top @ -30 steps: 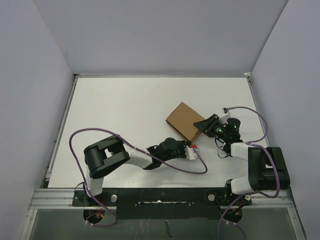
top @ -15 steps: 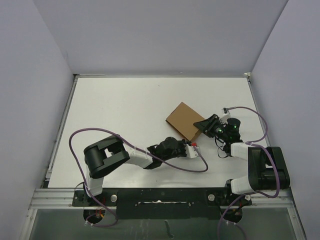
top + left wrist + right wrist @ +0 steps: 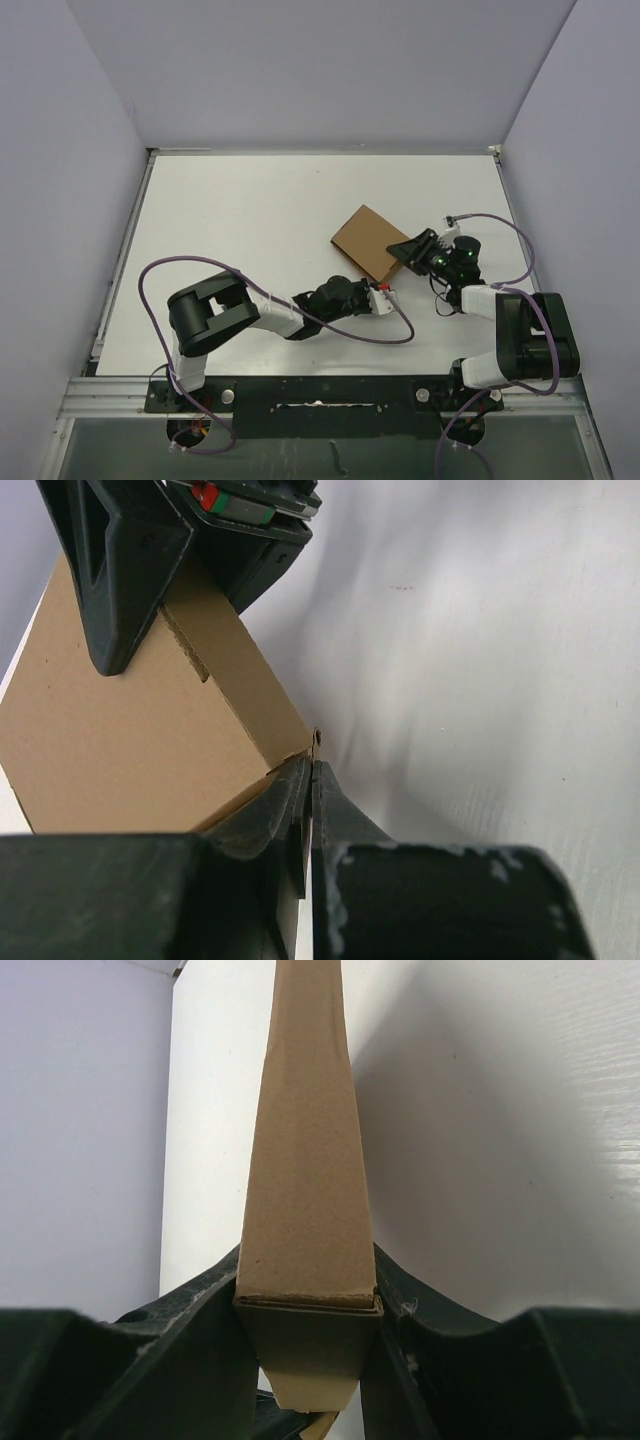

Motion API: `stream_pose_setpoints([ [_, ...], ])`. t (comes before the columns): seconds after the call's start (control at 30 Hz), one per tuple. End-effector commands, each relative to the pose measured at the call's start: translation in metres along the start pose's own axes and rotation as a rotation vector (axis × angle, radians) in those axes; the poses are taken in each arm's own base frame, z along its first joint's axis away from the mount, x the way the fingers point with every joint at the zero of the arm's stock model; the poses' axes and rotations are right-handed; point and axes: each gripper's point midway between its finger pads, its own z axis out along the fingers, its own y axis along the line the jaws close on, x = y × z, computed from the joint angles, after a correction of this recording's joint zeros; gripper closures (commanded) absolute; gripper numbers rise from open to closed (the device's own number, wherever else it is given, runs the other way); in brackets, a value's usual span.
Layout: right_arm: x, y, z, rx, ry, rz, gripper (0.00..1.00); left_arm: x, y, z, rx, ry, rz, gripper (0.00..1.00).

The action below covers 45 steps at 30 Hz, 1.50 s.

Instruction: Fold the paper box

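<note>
paper box (image 3: 368, 240): held tilted above the white table (image 3: 240, 220), right of centre.
right gripper (image 3: 408, 250): clamped on the box's right edge, covering it.
left gripper (image 3: 386, 289): narrow, pinching a thin cardboard edge at the box's lower corner.
purple cables (image 3: 150, 275): loop beside both arms.

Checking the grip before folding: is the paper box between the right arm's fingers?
Yes, the paper box sits wedged between the right arm's fingers, touching both.
</note>
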Motion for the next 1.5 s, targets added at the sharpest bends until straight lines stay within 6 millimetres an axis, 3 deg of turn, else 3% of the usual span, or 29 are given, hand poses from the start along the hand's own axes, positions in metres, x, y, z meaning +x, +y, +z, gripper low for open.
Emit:
stream_pose_setpoints([
  [0.0,-0.005,0.007,0.005,-0.023,0.004,-0.016,0.78,-0.023,0.018,-0.008,-0.068,-0.088,-0.076,1.0],
  [0.47,-0.005,0.004,0.004,-0.023,0.007,0.01,0.78,-0.011,0.017,-0.016,-0.108,-0.12,-0.164,1.0],
  [1.23,-0.005,0.003,0.004,-0.03,0.009,0.02,0.78,-0.013,0.024,-0.016,-0.156,-0.18,-0.289,1.0],
  [1.47,-0.005,0.004,0.005,-0.032,0.011,0.017,0.78,-0.014,0.024,-0.012,-0.138,-0.148,-0.301,0.94],
])
